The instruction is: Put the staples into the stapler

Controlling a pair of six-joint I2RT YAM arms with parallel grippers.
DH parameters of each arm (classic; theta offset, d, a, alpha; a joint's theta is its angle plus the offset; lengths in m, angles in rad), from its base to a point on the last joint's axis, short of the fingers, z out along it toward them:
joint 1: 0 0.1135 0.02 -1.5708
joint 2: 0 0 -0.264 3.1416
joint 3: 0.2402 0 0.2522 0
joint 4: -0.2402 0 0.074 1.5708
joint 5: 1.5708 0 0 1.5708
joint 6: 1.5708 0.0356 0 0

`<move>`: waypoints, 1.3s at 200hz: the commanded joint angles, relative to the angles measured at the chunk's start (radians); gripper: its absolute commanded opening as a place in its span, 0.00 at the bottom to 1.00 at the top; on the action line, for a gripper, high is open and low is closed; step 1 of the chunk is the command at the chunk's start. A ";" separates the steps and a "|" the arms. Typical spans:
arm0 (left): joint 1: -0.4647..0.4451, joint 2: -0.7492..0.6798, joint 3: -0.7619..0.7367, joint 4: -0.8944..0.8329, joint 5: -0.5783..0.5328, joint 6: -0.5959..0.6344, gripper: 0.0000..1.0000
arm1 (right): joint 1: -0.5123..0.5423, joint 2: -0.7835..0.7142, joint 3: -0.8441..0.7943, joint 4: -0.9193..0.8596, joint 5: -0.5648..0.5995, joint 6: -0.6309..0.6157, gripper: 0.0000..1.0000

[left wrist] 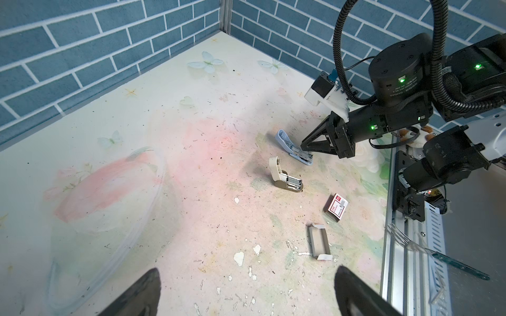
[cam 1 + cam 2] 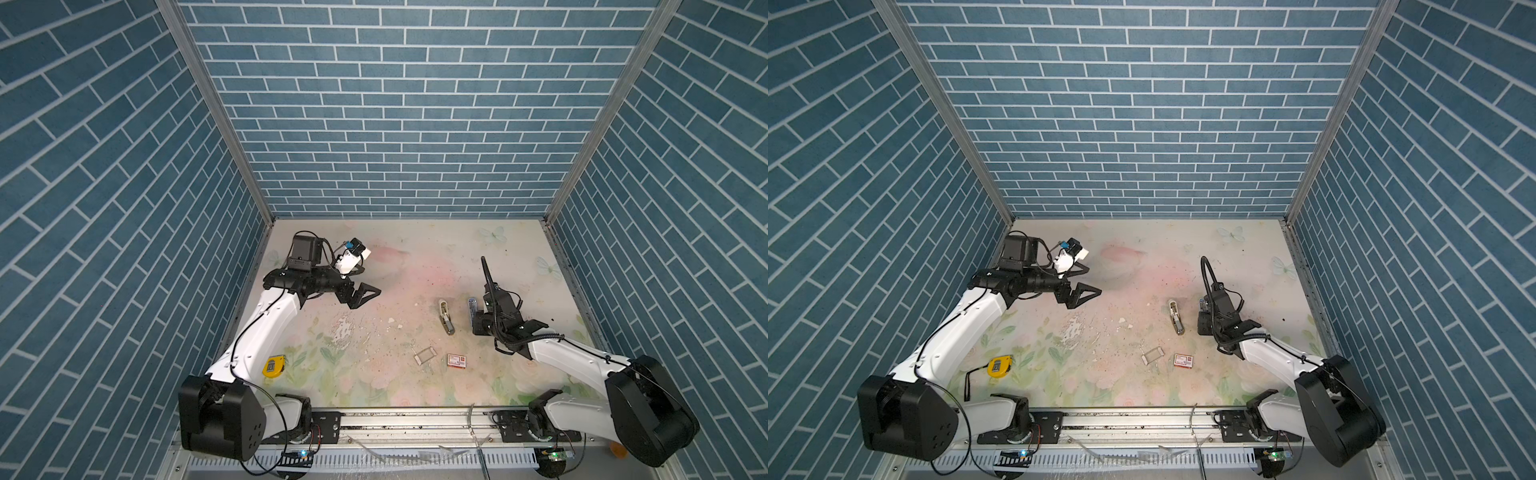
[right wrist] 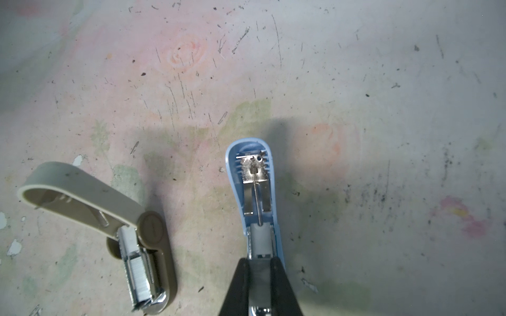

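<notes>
A: Right gripper fingers noted pressed together at blue stapler channel; left gripper spread wide
B: Staples seen inside beige stapler, 9 o'clock of blue; blue stapler may be tipped if pressed off-centre

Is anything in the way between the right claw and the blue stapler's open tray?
Nothing visible. The right gripper sits at the open channel of the blue stapler, lid swung back; the beige stapler lies apart beside it.
</notes>
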 commanded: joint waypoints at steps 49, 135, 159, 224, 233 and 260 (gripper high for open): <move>-0.008 -0.002 -0.014 0.004 0.019 -0.003 1.00 | 0.002 0.035 0.002 -0.006 0.014 -0.020 0.10; -0.008 -0.003 -0.015 0.006 0.020 -0.002 1.00 | 0.002 0.047 0.006 -0.010 0.004 -0.018 0.09; -0.008 -0.003 -0.017 0.008 0.021 -0.004 1.00 | 0.002 0.044 0.008 -0.017 -0.001 -0.013 0.09; -0.008 -0.007 -0.018 0.009 0.022 -0.002 1.00 | 0.002 0.052 0.013 -0.027 -0.009 0.001 0.12; -0.008 -0.006 -0.018 0.009 0.025 -0.002 1.00 | 0.001 0.051 0.013 -0.028 -0.008 0.003 0.14; -0.008 -0.006 -0.020 0.009 0.024 -0.002 1.00 | 0.001 0.047 0.011 -0.030 -0.011 0.005 0.17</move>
